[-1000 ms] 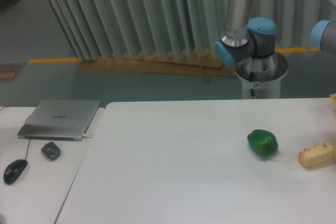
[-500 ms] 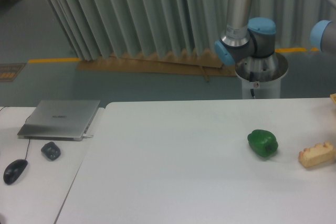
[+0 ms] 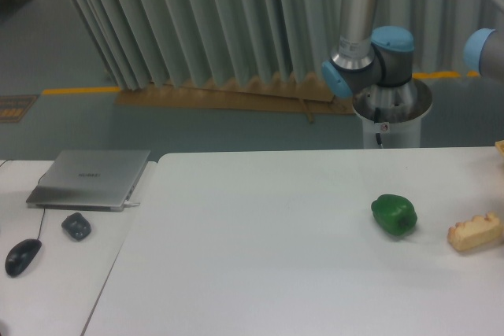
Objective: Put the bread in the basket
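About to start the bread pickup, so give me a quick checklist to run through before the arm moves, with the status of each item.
1. Bread located, at the table's right edge, partly cut off by the frame: ok.
2. Green pepper apart from the bread, not touching: ok.
3. Bread top unobstructed: ok.
4. Basket located: cannot tell; only a tan sliver at the right edge.
5. Fingers open: cannot tell, gripper out of view.
6. Laptop and mouse far left, away from the bread: ok.

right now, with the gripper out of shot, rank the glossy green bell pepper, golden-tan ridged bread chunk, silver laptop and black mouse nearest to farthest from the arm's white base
1. glossy green bell pepper, straight in front of the white base
2. golden-tan ridged bread chunk, at the right edge
3. silver laptop, far left
4. black mouse, far left, front
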Controlling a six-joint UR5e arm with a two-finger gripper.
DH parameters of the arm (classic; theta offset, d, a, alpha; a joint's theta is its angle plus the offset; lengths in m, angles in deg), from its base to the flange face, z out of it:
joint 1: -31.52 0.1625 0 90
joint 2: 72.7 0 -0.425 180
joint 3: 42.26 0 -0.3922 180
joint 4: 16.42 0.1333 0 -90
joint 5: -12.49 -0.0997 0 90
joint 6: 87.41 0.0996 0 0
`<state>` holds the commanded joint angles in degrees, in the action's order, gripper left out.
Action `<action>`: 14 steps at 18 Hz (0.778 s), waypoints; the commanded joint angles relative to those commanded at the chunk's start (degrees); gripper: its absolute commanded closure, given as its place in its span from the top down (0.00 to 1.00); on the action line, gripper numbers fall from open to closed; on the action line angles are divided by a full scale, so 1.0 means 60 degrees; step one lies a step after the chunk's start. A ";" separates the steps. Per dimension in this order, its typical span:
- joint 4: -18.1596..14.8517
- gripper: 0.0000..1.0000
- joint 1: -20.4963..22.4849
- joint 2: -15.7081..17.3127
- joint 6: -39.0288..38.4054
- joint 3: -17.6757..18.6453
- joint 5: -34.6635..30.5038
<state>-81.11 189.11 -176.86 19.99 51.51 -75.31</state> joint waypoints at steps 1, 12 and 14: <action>0.0000 1.00 0.0015 0.0000 0.0000 0.0000 0.0000; -0.0015 1.00 -0.0146 0.0264 -0.0044 0.0190 0.0000; 0.0000 1.00 -0.0234 0.0380 -0.0495 0.0394 0.0116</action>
<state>-81.11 187.71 -174.58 17.02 53.88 -74.61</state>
